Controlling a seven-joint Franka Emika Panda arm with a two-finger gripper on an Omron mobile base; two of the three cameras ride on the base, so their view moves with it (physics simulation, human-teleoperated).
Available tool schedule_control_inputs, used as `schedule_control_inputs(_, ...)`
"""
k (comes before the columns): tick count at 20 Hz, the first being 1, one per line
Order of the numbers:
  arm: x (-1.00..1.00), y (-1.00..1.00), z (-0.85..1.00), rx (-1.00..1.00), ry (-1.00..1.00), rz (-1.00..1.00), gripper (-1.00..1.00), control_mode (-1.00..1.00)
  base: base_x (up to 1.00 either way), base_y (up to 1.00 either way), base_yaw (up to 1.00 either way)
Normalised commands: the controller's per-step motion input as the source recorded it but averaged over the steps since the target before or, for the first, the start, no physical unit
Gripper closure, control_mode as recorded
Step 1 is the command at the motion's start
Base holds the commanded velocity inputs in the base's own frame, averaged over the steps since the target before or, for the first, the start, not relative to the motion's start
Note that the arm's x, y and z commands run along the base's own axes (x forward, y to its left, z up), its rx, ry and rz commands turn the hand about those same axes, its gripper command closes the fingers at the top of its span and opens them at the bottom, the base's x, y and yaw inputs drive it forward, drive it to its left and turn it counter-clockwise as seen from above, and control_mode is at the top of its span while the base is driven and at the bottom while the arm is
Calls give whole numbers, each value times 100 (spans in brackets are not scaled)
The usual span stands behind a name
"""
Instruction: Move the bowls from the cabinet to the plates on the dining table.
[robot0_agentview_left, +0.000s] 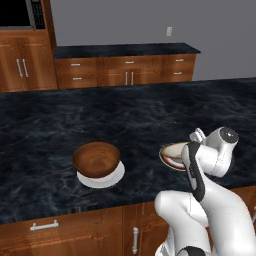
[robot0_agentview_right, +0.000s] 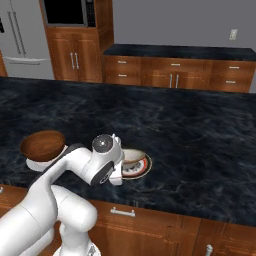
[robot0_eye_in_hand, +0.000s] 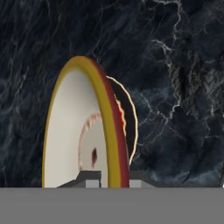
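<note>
gripper (robot0_eye_in_hand: 112, 175) clamped on the cream bowl (robot0_eye_in_hand: 83, 135) rim — bowl sits right over the patterned plate (robot0_agentview_right: 142, 167) near the table's front edge — needs levelling and lowering before releasing

A cream bowl (robot0_eye_in_hand: 72, 131) with a tan rim is filling the left of the frame, seen edge-on. The gripper (robot0_eye_in_hand: 114, 178) is clamping its rim. A patterned plate (robot0_eye_in_hand: 130, 118) is lying behind it on the black marble top (robot0_eye_in_hand: 175, 65).

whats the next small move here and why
Probably level and lower the bowl with the gripper still closed: it is shut on the cream bowl's rim, and the bowl is still tilted above its plate. The wooden bowl is on the white plate.
</note>
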Motion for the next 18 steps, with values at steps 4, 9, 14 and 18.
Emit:
schedule_control_inputs(4, 21, 0, -19, -3, 0, -2, 100, -100, 0, 0, 0)
schedule_control_inputs(9, 16, 0, -1, 0, 2, -3, 100, -100, 0, 0, 0)
schedule_control_inputs(14, 14, 0, -12, 0, 2, -2, 100, -100, 0, 0, 0)
schedule_control_inputs(18, 21, 0, -15, 0, 0, -2, 100, -100, 0, 0, 0)
